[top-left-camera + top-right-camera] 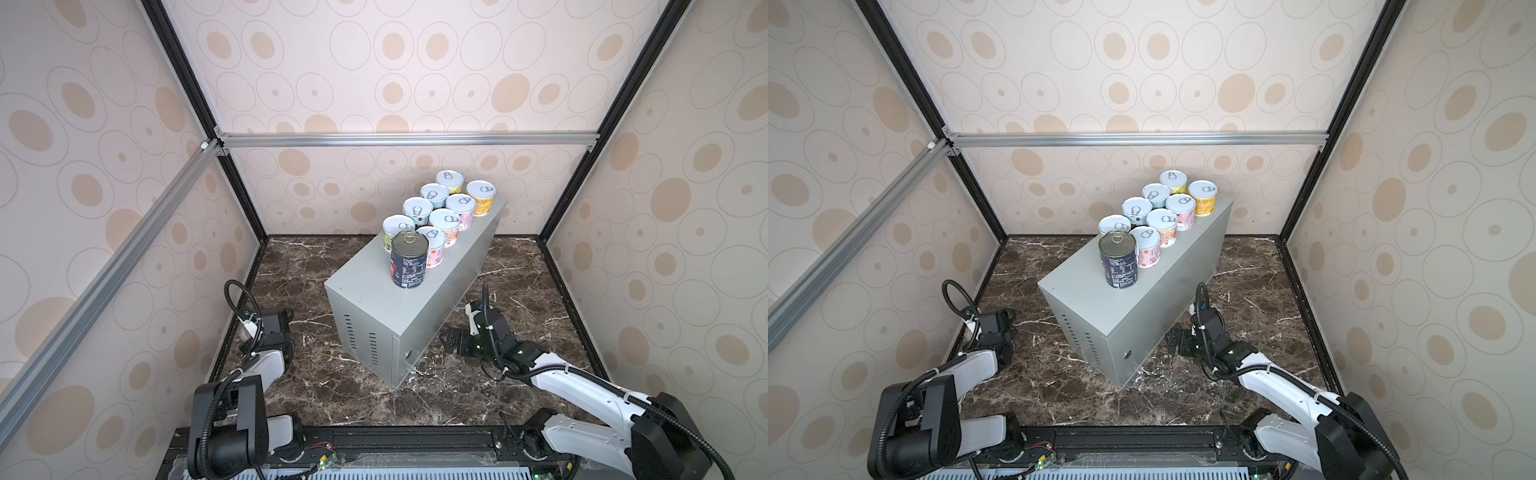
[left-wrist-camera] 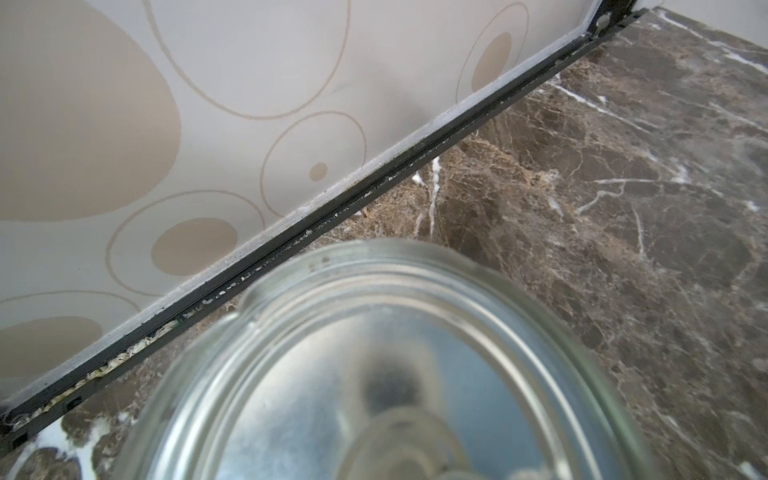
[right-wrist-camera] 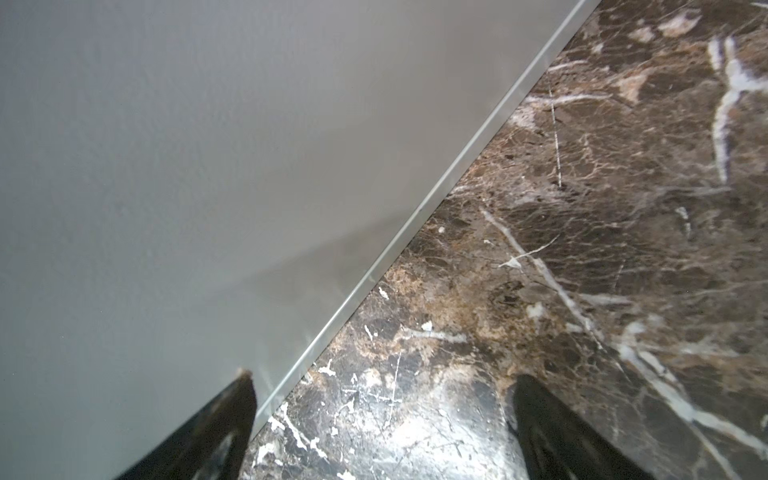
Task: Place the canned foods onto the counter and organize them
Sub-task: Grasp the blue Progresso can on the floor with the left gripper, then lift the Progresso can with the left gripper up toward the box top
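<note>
Several short canned foods with pale pull-tab lids (image 1: 444, 218) (image 1: 1163, 218) stand in two rows on the far end of the grey counter (image 1: 374, 309) (image 1: 1084, 293). A taller dark navy can (image 1: 409, 259) (image 1: 1118, 259) stands in front of them. A glass jar fills the left wrist view from very close; it stands on the marble by the left wall. My left gripper (image 1: 277, 332) (image 1: 1000, 332) hangs over that spot, its fingers hidden. My right gripper (image 3: 382, 415) (image 1: 451, 338) is open and empty, low beside the counter's right side.
The dark brown marble floor (image 1: 332, 399) surrounds the counter. A black rail (image 2: 374, 183) runs along the foot of the patterned left wall, close to the jar under my left gripper. One right finger (image 3: 224, 419) lies near the counter's side panel (image 3: 166, 166).
</note>
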